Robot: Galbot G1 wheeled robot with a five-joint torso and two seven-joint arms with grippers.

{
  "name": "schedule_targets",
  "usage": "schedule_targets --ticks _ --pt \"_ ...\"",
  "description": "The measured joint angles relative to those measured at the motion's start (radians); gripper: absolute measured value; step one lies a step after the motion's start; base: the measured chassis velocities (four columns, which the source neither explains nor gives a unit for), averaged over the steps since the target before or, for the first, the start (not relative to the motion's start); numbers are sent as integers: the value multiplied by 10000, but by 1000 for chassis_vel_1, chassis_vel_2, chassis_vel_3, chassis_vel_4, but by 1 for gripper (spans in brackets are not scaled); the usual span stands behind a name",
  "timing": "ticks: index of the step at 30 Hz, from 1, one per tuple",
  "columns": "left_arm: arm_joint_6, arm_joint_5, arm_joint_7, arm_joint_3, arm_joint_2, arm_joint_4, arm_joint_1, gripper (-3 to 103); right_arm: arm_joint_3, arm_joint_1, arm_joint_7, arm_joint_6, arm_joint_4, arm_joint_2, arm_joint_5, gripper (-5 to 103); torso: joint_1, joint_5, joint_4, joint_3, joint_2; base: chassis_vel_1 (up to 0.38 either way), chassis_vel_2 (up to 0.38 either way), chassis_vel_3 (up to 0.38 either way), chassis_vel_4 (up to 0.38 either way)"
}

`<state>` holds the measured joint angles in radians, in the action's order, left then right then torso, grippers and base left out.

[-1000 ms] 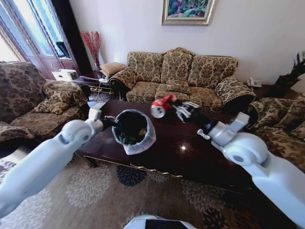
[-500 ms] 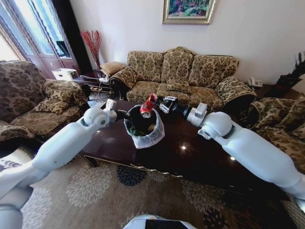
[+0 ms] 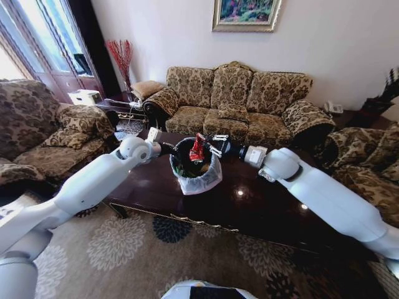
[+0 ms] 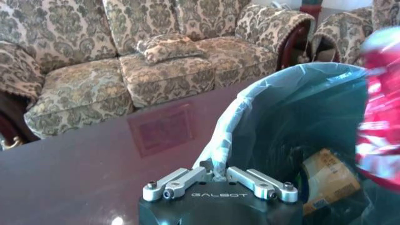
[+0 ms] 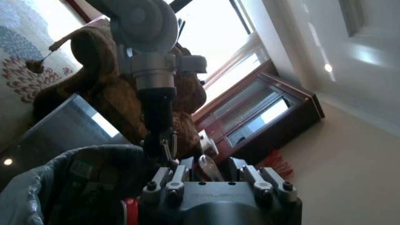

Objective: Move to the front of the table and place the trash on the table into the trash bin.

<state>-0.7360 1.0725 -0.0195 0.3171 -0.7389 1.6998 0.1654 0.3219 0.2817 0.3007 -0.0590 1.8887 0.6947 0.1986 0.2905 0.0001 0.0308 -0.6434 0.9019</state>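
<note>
Head view: a patterned sofa (image 3: 237, 99) stands against the far wall, with a matching armchair (image 3: 37, 131) on the robot's left. In front of the sofa is the table (image 3: 249, 205), a large dark, glossy reddish-brown top with a gold-trimmed edge. Both white arms reach forward over it and meet at the trash bin (image 3: 198, 180), a small round black bin lined with a pale plastic bag, which is lifted above the far part of the table.

The left gripper (image 3: 167, 149) is at the bin's rim on the robot's left side. In the left wrist view its fingers (image 4: 187, 180) are drawn close together, pinching the edge of the bag liner (image 4: 231, 136).

The right gripper (image 3: 212, 147) sits at the rim on the opposite side, its fingers opening to release a crushed red can (image 3: 197, 149), which hangs just over the bin's mouth with its lower end dipping inside. The left wrist view shows that can (image 4: 381, 122) as a red and white shape at the bin's opening.

Inside the bin lies a tan-orange packet (image 4: 328, 183) with a printed label, and something green (image 3: 187, 167) rests near it.
</note>
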Motion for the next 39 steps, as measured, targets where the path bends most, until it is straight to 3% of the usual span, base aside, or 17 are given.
schedule_targets --ticks 2,5,6,8,10,11,12,14,15,16,17,18,19,21,24,30,39 --pt "0 19 -67 14 23 126 0 0 -87 223 -88 -35 67 -83 -63 46 -1 0 2 0 0 0 0 0 0" --pt "0 18 -122 -5 18 167 31 0 -214 369 -123 -33 127 -140 -25 51 -1 1 2 1 1 0 0 0 0" --pt "0 35 -221 -58 -20 208 85 0 -391 583 -234 23 229 -186 123 62 -1 -1 1 1 1 0 0 0 0" --pt "0 41 -268 -84 -38 227 105 0 -477 709 -351 69 298 -216 285 62 -1 0 1 1 1 0 0 0 0" --pt "0 41 -434 -267 -60 345 235 0 -922 1138 -757 379 588 -295 1065 73 0 0 0 0 0 0 0 0 0" --pt "0 41 -434 -267 -60 345 235 0 -922 1138 -757 379 588 -295 1065 73 0 0 0 0 0 0 0 0 0" --pt "-1 13 -501 -465 -58 414 364 0 -1198 1423 -1328 750 831 -370 1717 79 0 0 1 0 0 0 0 0 0" --pt "0 -258 -671 -1352 39 674 971 0 -1989 2143 -3444 1906 1459 -580 3725 89 -1 1 -3 2 1 0 0 0 0" --pt "0 -258 -671 -1352 39 674 971 0 -1989 2143 -3444 1906 1459 -580 3725 89 -1 1 -3 2 1 0 0 0 0" --pt "3 -375 -750 -1755 110 836 1336 0 -2424 2435 -4197 2289 1603 -646 4459 94 -2 3 -2 3 2 0 0 0 0" --pt "4 -424 -781 -1929 145 916 1506 0 -2636 2561 -4437 2449 1642 -674 4732 94 -2 1 -2 3 2 0 0 0 0" --pt "4 -703 -831 -2578 302 1258 2230 0 -3566 3124 -5026 3028 1686 -777 5587 99 -3 -1 1 3 3 0 0 0 0" --pt "4 -703 -831 -2578 302 1258 2230 0 -3566 3124 -5026 3028 1686 -777 5587 99 -3 -1 1 3 3 0 0 0 0" --pt "15 -1259 -832 -3433 541 1855 3309 0 -4863 4022 -5459 3689 1552 -837 6197 100 -3 -5 4 3 2 0 0 0 0" --pt "248 -1960 -941 -4142 765 2568 4330 0 -6401 5308 -5880 4330 963 -699 6330 100 -3 1 7 3 2 0 0 0 0" --pt "550 -2283 -1722 -4584 764 3212 5162 0 -8703 7523 -5712 4259 -327 -303 5642 100 -3 6 -1 2 2 0 0 0 0" --pt "563 -2269 -1866 -4538 655 3419 5205 0 -9458 8558 -5221 3998 -236 -55 5142 100 -3 2 1 2 3 0 0 0 0"
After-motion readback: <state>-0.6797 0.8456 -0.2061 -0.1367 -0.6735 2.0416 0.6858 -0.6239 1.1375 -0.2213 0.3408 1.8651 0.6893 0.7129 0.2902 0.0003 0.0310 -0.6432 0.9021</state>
